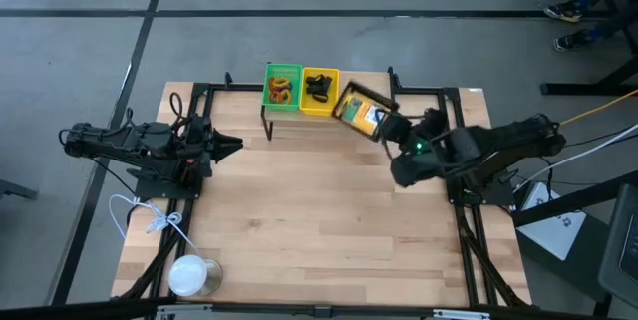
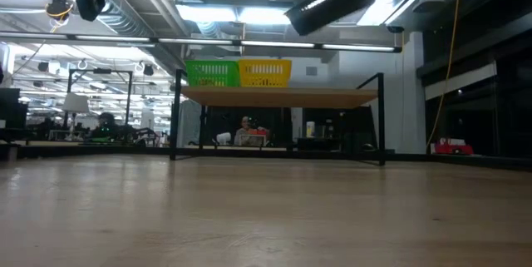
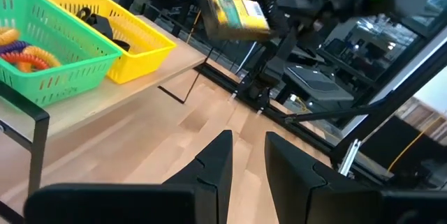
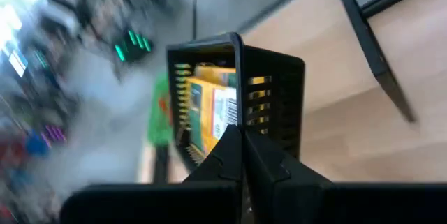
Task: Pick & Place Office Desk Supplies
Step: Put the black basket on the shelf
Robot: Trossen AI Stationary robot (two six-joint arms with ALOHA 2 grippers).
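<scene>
The right gripper point(image 4: 241, 137) is clamped on the black mesh tray's point(image 1: 361, 111) rim, holding it aloft and tilted; it looks light and stiff, though its printed boxes point(image 4: 209, 105) could slide. The left gripper point(image 3: 248, 161) waits slightly parted, empty.

The black mesh tray point(image 4: 237, 98) hides only part of the printed boxes point(image 4: 209, 109) inside it, the room past it is a smear in the right wrist view, and the low view crops the tray's top.

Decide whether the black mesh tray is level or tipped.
Tipped: the black mesh tray hangs slanted above the shelf, held by the right gripper.
</scene>
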